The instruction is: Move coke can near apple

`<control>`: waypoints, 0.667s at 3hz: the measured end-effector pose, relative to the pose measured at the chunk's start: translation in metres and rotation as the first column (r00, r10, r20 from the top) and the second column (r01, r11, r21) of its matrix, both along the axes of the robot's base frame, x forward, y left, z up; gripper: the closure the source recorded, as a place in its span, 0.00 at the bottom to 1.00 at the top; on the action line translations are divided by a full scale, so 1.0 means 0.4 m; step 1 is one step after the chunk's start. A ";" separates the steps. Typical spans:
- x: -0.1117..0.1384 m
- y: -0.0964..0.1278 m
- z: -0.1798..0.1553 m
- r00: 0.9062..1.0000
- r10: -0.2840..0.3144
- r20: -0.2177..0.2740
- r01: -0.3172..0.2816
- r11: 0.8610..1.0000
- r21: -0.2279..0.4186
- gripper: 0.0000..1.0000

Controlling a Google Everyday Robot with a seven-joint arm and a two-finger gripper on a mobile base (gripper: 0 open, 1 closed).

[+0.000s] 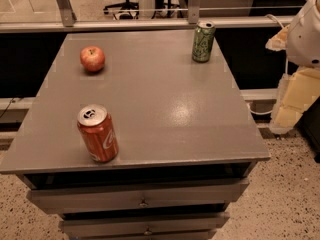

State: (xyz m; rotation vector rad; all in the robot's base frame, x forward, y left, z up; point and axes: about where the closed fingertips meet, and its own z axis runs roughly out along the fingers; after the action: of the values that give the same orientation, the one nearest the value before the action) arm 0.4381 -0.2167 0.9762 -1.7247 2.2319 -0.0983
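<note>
Drawer-cabinet top (165, 109): coke can (97, 133) at 7 o'clock, near the front edge; apple (92, 59) at 10 o'clock, behind it; second drink can (203, 42) at 1 o'clock. Gripper (290, 109) off the top, 3 o'clock.

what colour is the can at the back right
The can is green, camera view; gripper hangs right of the table.

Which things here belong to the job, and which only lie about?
For the job: coke can, front left; apple, back left; gripper, beyond the right edge of the table.
Lying about: green can, back right.
</note>
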 end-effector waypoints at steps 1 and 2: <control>0.000 0.000 0.000 1.000 0.000 0.000 0.000 1.000 0.000 0.00; 0.065 0.044 -0.045 0.998 0.062 0.026 -0.065 0.990 0.126 0.00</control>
State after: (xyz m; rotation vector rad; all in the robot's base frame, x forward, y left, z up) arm 0.4642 -0.1991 0.9582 -1.7161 2.1173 0.0385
